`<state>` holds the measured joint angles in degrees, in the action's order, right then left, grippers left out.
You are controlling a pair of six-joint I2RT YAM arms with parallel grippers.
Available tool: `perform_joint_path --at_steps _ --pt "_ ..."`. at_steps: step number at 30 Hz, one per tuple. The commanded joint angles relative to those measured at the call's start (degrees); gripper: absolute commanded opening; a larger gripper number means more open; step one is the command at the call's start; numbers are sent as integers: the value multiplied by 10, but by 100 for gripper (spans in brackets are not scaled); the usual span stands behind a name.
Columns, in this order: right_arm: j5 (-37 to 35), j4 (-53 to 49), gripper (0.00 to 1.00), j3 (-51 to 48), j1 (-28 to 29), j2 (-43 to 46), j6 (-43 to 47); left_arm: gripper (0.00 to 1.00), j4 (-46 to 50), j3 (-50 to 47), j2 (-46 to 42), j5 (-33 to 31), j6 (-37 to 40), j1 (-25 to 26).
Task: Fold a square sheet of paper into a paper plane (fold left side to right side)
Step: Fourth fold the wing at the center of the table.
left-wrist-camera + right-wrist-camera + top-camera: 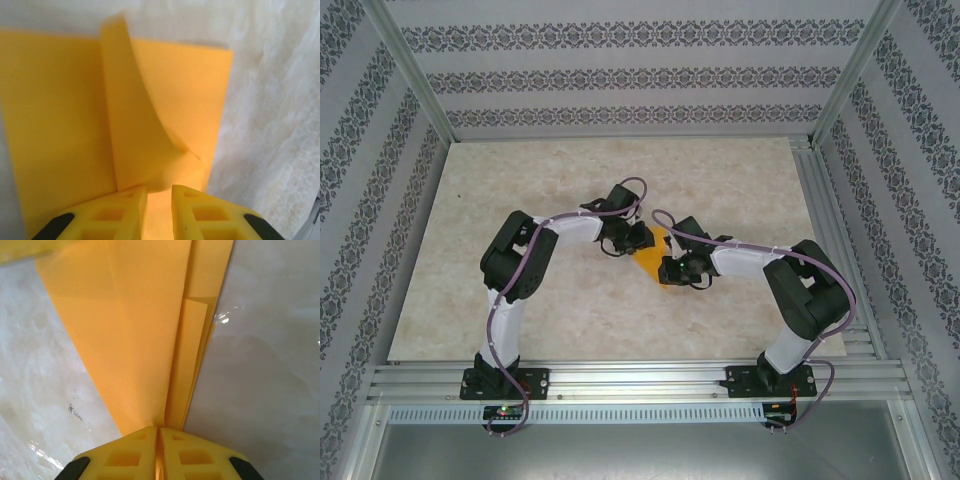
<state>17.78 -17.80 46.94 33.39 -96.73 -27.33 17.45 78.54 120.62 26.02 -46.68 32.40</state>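
The orange-yellow sheet of paper [651,263], folded into creased layers, lies at the table's middle between both grippers. In the right wrist view the paper [135,325] narrows to a wedge that runs into my right gripper [159,430], which is shut on its layered edge. My right gripper [671,272] is at the paper's right side. My left gripper [644,240] is over the middle of the paper. In the left wrist view its jaws [159,192] stand a little apart, with paper [55,115] showing in the gap, and a curled flap [135,130] rises just ahead of the fingertips.
The pale marbled tabletop [520,300] surrounds the paper on all sides. Aluminium rails [620,378] run along the near edge, and another rail [830,230] runs down the right side. Patterned walls enclose the back and sides.
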Motion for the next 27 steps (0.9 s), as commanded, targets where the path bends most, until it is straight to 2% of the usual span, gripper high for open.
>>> perform_joint_path --at_steps 1,15,21,27 --pt "-43 -122 11 -35 12 -49 -1 25 -12 18 18 -87 21 -46" --pt "-42 -125 11 -29 16 -53 -1 25 3 48 36 -89 42 -78" --pt "-44 -125 11 -27 17 -54 -1 26 -13 14 -23 -80 57 -83" --pt "-44 -124 11 -26 16 -58 0 26 -58 -36 -85 -33 51 -69"
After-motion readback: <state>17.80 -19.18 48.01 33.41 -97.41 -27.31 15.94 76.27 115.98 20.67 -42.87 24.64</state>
